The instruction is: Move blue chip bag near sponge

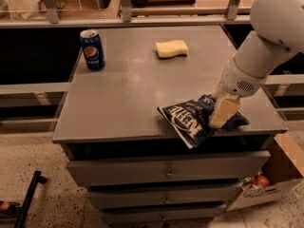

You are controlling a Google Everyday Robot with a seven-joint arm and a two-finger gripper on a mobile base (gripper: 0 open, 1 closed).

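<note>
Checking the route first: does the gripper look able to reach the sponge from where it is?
Probably yes. The gripper is down on the blue chip bag near the table's front edge; nothing stands between it and the sponge at the back, and the Pepsi can stands well aside.

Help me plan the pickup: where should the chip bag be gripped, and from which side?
Grip the chip bag from above, at its crinkled end nearest the right edge of the table. It lies flat, so only raised folds on top can be pinched. The gripper is on that end.
</note>
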